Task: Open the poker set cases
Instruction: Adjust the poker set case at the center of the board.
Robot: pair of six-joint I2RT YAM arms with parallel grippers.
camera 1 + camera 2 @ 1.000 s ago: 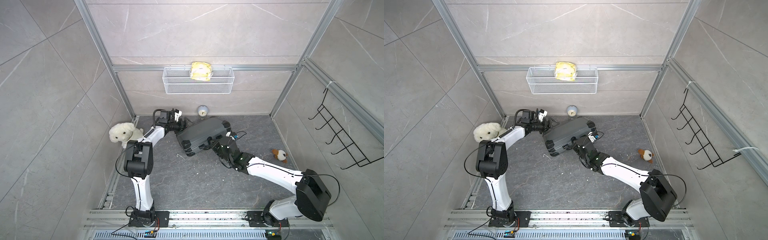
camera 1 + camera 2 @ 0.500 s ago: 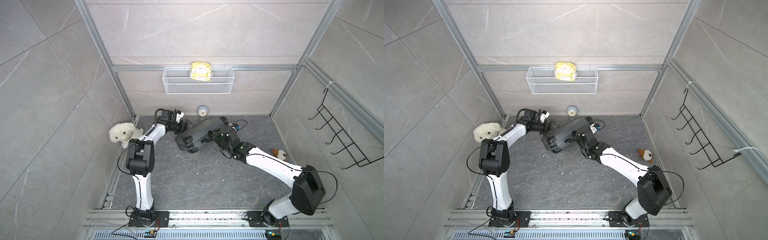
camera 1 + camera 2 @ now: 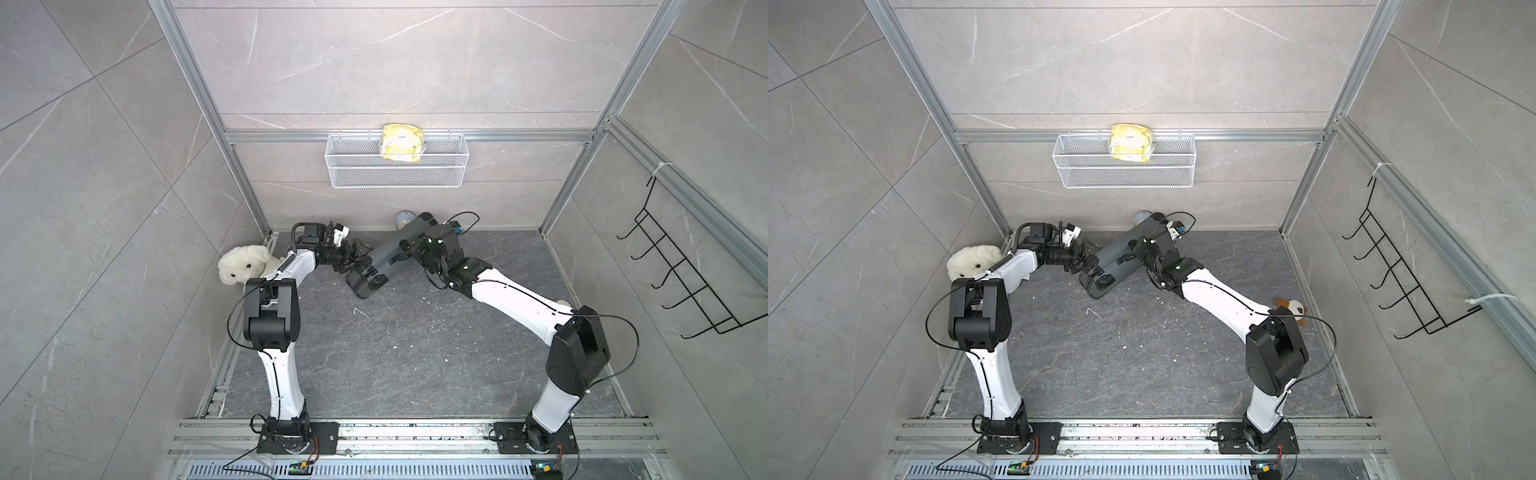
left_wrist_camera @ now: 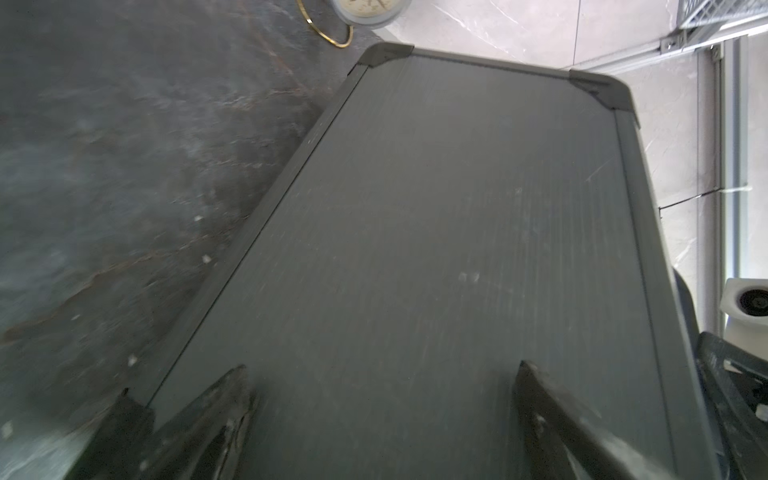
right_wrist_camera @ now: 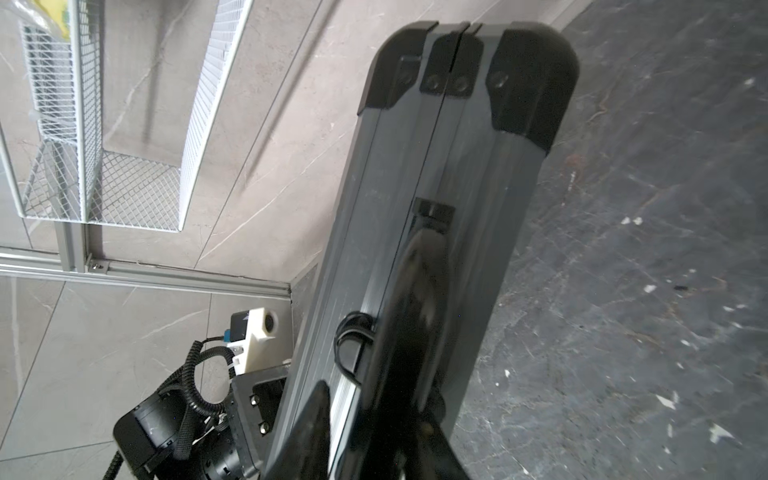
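The poker set case (image 3: 386, 259) (image 3: 1113, 266) is a dark grey ribbed briefcase with black corner caps. It stands tilted up on one long edge near the back wall, its two halves together. My right gripper (image 5: 374, 399) (image 3: 409, 249) is shut on the black handle (image 5: 415, 299) on the case's narrow side. My left gripper (image 4: 380, 368) (image 3: 353, 254) is open, its fingers (image 4: 232, 399) spread wide apart in front of the case's broad ribbed face (image 4: 457, 228) at the left end. The inside of the case is hidden.
A white plush toy (image 3: 243, 268) lies by the left wall behind my left arm. A small round clock (image 3: 403, 218) stands at the back wall behind the case. A small brown toy (image 3: 1291, 307) lies at the right. A wire basket (image 3: 395, 170) and a hook rack (image 3: 681, 274) hang on the walls.
The case has gone from lying flat to tilted up on its edge, as my right gripper lifted its handle side toward the back wall. My left gripper has opened wider.
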